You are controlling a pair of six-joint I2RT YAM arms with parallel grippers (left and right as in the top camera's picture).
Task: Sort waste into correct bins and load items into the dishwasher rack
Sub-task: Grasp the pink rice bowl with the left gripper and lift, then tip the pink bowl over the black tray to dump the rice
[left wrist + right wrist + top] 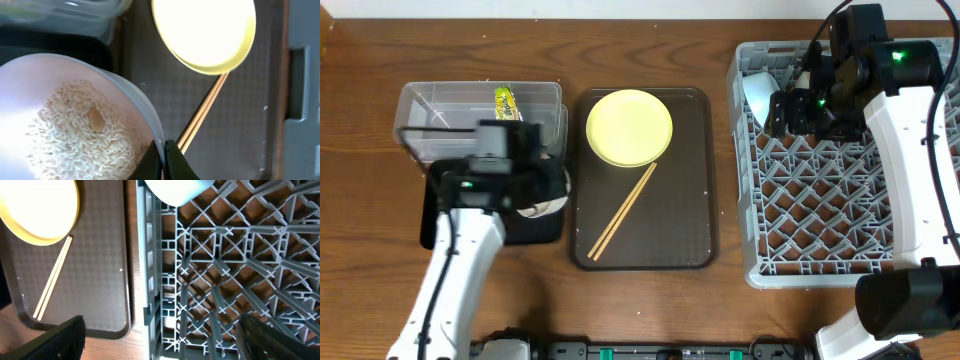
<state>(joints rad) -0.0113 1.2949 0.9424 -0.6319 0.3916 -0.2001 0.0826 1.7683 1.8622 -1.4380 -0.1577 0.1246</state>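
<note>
My left gripper [164,152] is shut on the rim of the whitish-pink bowl [30,85], which holds a heap of white rice crumbs [75,132]. In the overhead view this bowl [536,208] hangs over the black tray [428,225]. The green-and-yellow wrapper [506,100] lies in the clear tub [430,100]. A pale-yellow plate [629,127] and two chopsticks [623,210] rest on the brown serving tray. My right gripper [160,325] stands open above the grey rack [840,200], near the light blue bowl [757,95] set in the rack's far left corner.
The brown serving tray [685,200] lies between the bins and the rack. My left arm covers much of the black tray. The rack's near left edge [150,280] sits close to the serving tray's rim.
</note>
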